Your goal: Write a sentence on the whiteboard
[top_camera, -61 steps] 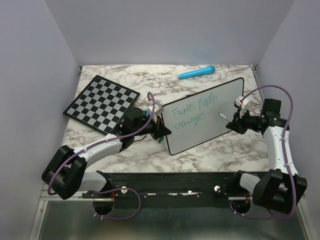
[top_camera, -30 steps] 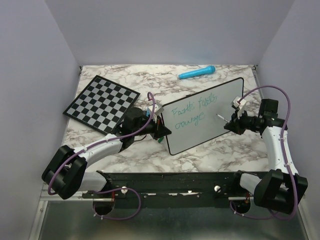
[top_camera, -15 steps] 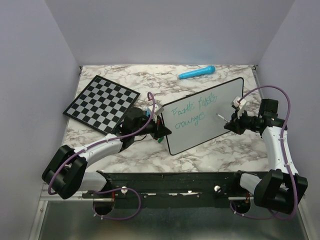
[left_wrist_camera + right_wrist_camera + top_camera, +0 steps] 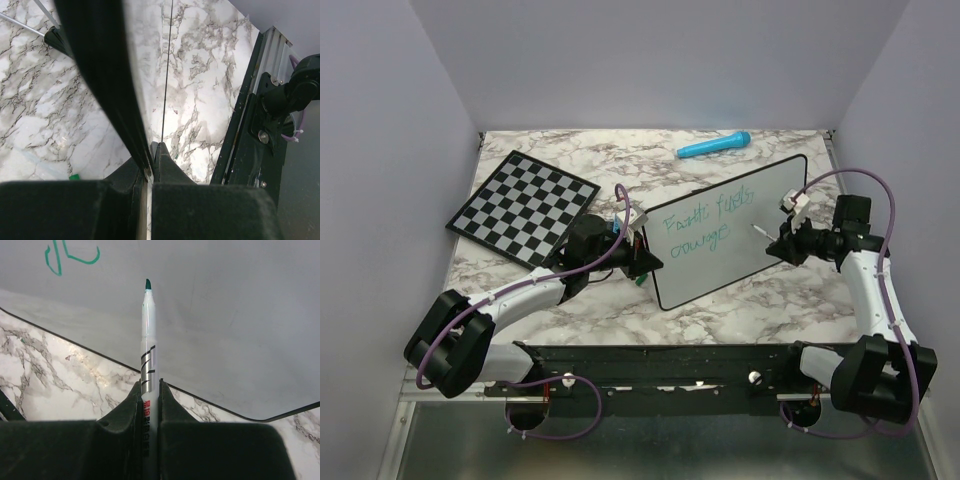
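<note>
**On the marble tabletop, a slanted board and a poised pen**

Across the middle of the tabletop [image 4: 620, 165] lies the whiteboard [image 4: 765, 205], its long axis running from near left to far right. The sentence [image 4: 705, 225] follows that slant in two teal lines on its left half. The left end effector [image 4: 642, 262] is clamped on the board's left edge. The right end effector [image 4: 778, 243] grips a marker [image 4: 148, 340] that points left, its green tip over bare white; contact cannot be told. Plain lavender walls [image 4: 650, 60] enclose the space. A chessboard [image 4: 523, 207] sits at far left, and a blue object [image 4: 713, 146] lies beyond the board.
</note>
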You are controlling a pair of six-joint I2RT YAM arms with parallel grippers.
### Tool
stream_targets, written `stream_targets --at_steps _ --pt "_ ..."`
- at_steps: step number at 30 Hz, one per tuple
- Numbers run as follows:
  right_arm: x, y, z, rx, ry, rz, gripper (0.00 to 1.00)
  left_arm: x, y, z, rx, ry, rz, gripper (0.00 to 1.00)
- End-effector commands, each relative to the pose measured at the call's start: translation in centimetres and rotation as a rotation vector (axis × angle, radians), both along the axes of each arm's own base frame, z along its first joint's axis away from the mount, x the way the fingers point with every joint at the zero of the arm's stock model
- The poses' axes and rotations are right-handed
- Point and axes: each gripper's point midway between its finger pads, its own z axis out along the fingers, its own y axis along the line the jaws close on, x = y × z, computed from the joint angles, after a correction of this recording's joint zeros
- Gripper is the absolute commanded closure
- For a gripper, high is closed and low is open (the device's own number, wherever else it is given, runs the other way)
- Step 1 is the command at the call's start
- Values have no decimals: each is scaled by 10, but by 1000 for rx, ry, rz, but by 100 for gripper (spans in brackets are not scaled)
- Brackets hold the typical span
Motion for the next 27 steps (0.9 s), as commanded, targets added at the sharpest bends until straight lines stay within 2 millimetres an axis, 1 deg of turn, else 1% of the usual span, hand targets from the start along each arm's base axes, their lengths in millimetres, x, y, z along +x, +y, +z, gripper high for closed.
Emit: stream_targets --at_steps 1,5,10,16,22,27 --pt "13 -4 -3 -24 -4 -47 100 -10 14 -48 146 51 3 100" --pt "18 0 -3 -27 -3 -45 99 -9 14 -47 147 48 3 100" --pt "26 0 -2 -40 -8 -69 99 -10 14 -47 147 47 3 100" --pt "30 5 -1 -39 -7 -73 100 -10 13 -48 145 47 -1 100" --pt "30 17 3 -30 -11 -33 99 -10 13 -48 145 46 -1 100" --pt "25 23 -1 -39 8 12 99 -10 13 -48 146 47 0 100"
